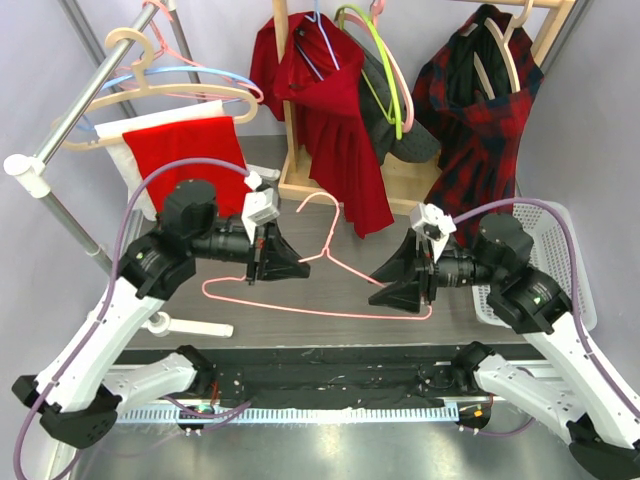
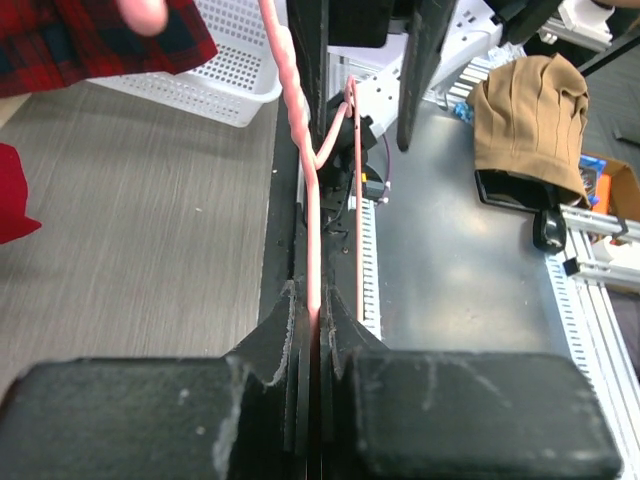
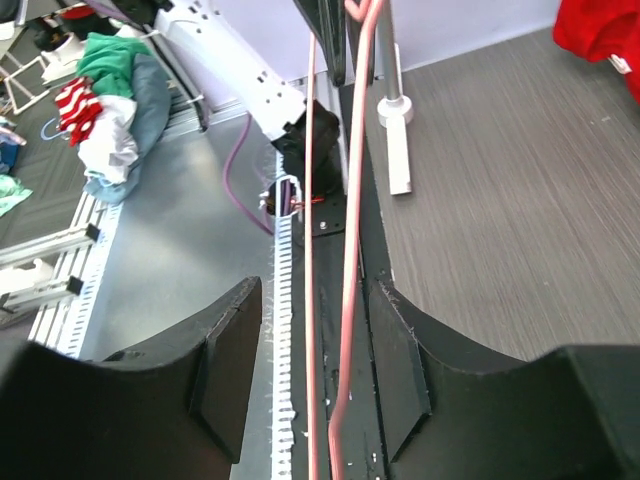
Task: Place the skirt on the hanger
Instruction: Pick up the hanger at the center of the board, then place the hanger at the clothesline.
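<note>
The thin pink wire hanger (image 1: pixel 320 311) hung level above the grey wood-grain table (image 1: pixel 330 336), stretched between the two arms with its hook pointing towards the back; the left gripper (image 1: pixel 300 262) had its black fingers pressed together on the wire of the left shoulder, and the left wrist view showed the wire (image 2: pixel 312 200) pinched tight at the gripper's (image 2: pixel 312 312) tips; the right gripper (image 1: pixel 378 288) stood spread at the hanger's right end, and in the right wrist view the wire (image 3: pixel 352 200) ran through the gap of that gripper (image 3: pixel 315 300), not touching either finger; a black beam ran along the near edge of the table between the arm bases; behind, a red pleated garment (image 1: pixel 340 150) and a dark red plaid garment (image 1: pixel 480 110) hung on a wooden rack; a white perforated plastic basket (image 1: pixel 560 225) sat at the far right; a red and white cloth (image 1: pixel 190 150) hung from a metal rail at the left.
</note>
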Robot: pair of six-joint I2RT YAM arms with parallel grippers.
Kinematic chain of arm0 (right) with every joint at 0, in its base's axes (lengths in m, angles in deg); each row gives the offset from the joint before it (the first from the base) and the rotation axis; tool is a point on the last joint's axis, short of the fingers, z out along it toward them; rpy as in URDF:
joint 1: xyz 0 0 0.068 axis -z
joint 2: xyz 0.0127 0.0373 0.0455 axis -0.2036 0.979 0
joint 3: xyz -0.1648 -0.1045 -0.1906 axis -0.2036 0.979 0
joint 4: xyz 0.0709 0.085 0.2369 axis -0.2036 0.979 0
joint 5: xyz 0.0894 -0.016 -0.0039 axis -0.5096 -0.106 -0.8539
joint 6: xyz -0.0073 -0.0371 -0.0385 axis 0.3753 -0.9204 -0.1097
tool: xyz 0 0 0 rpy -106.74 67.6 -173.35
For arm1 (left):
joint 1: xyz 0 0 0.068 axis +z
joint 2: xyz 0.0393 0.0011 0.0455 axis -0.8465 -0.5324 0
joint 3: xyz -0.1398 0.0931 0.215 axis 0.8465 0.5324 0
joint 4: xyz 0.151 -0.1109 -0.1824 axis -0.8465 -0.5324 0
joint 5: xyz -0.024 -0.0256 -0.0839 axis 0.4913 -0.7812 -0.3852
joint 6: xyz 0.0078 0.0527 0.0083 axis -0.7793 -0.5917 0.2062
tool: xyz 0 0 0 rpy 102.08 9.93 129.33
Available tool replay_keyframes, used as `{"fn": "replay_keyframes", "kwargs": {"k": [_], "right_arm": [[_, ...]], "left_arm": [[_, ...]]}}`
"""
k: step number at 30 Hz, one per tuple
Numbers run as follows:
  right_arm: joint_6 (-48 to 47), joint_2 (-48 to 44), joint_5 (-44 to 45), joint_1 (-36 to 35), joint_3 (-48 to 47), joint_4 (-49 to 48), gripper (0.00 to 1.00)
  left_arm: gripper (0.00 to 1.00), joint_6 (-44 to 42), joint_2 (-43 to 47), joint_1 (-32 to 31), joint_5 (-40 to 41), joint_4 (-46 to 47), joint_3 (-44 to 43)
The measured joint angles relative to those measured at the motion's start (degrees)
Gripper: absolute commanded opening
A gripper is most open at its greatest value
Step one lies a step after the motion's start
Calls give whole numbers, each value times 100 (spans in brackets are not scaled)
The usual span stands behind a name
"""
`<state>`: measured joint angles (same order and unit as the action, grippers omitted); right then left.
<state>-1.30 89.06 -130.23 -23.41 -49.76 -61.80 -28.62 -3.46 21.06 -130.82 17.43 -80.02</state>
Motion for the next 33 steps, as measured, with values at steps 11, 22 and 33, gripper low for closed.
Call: {"fn": "replay_keyframes", "kwargs": {"k": [11, 22, 33], "right_arm": [[-31, -511, -240, 0, 354, 409, 23], [118, -767, 800, -9, 396, 662, 1], [79, -1314, 3477, -11, -308, 1888, 1]], "left_arm": [[0, -223, 415, 4, -295, -339, -225], [100, 81, 457, 4, 973, -160, -109], [100, 715, 319, 4, 4594, -105, 37]]}}
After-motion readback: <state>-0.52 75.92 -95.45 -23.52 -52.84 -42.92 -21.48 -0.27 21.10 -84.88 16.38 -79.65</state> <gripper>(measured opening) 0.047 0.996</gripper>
